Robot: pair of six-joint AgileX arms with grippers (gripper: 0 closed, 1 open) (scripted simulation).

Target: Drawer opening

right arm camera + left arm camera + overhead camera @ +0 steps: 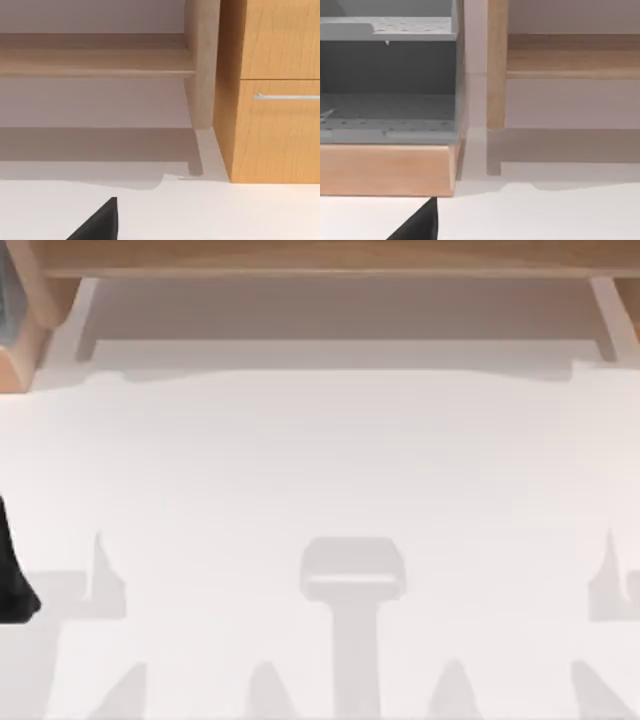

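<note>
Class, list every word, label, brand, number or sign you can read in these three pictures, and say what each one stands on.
There is no readable text in any of the three views.
The wooden cabinet with its metal drawer handle bears no label.
The grey shelf unit shows only faint specks, no letters.
The white table carries no marks.

Table [320, 490] mid open; wood shelf [320, 255] blocks far edge, drawer unit [275, 100] w/ handle [287, 96] right
</note>
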